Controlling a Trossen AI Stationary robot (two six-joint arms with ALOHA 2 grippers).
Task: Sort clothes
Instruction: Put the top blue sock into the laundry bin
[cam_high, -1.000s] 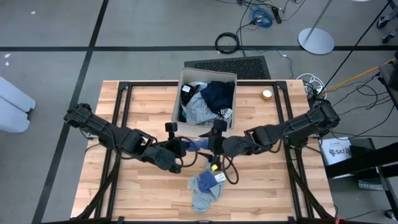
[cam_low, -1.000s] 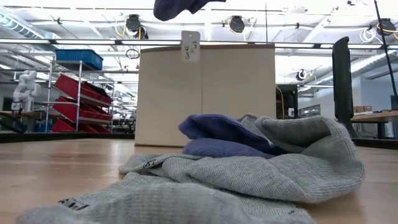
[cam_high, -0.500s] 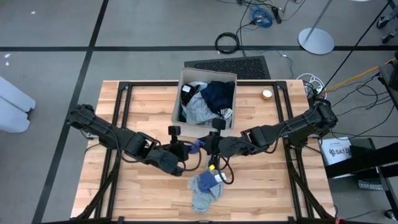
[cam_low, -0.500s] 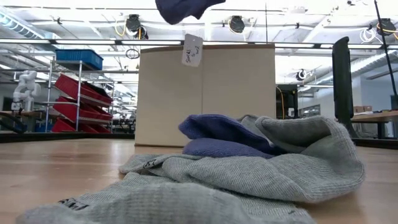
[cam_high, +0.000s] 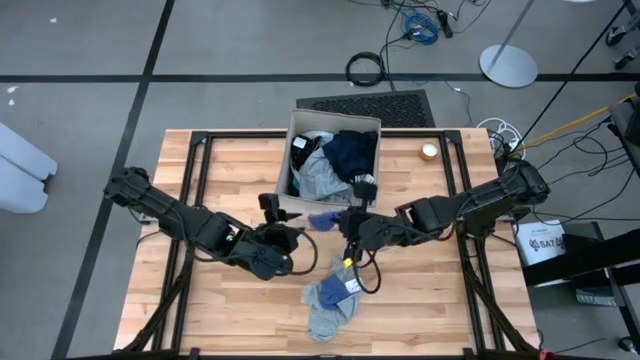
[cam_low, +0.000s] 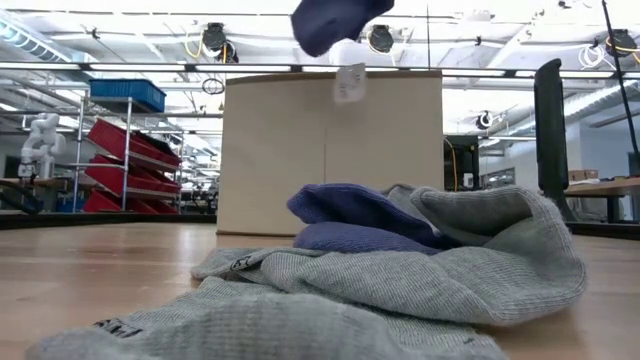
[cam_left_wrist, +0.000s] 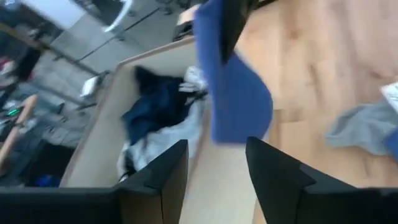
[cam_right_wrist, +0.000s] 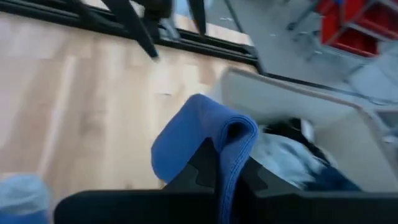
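Observation:
A small blue garment with a white tag hangs in the air just in front of the beige box. My right gripper is shut on it. My left gripper stands open just short of the blue garment, with nothing between its fingers. A loose pile of grey and blue clothes lies on the table near its front edge. More clothes fill the box. My right gripper pinches a fold of the blue garment between its two fingers; the cloth arches over the fingertips. The fingers come from the table's right, slanting downward. The garment is lifted clear of the table and hangs slack, its tag dangling below.
The box stands at the table's far middle, right behind both grippers. A small round object sits at the far right of the table. Bare wood lies to the left and right of the pile.
The blue garment has moved toward the table's right and a little toward the box, its tag swinging along. My left gripper, which was at the garment a second ago, now stands back from it. The pile on the table has not moved.

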